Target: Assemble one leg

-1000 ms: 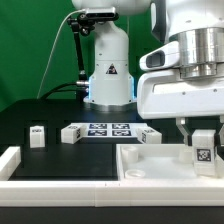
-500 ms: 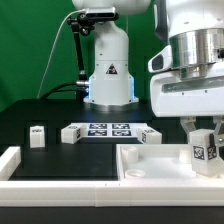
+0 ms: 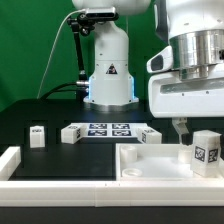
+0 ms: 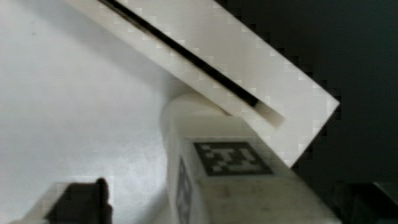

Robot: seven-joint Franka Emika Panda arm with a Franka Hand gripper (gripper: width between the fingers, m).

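The leg (image 3: 206, 151), a small white block with a square tag on its face, stands upright inside the white tray (image 3: 150, 172) near the exterior view's right edge. My gripper (image 3: 198, 128) hangs just above it, and one dark finger (image 3: 180, 127) shows beside the leg's top, apart from it. In the wrist view the leg (image 4: 231, 165) lies between the jaws on the tray floor by the raised rim (image 4: 240, 75). A dark fingertip (image 4: 79, 202) stands clear of the leg, so the gripper (image 4: 222, 210) is open.
Three more small white tagged blocks (image 3: 37, 136) (image 3: 70, 133) (image 3: 150, 135) stand on the black table around the marker board (image 3: 108, 129). The arm's white base (image 3: 108, 70) rises behind. A white rail (image 3: 10, 158) sits at the front left.
The gripper has opened and its fingers have come off the leg. The leg now stands free in the tray, slightly lower and further to the exterior view's right.
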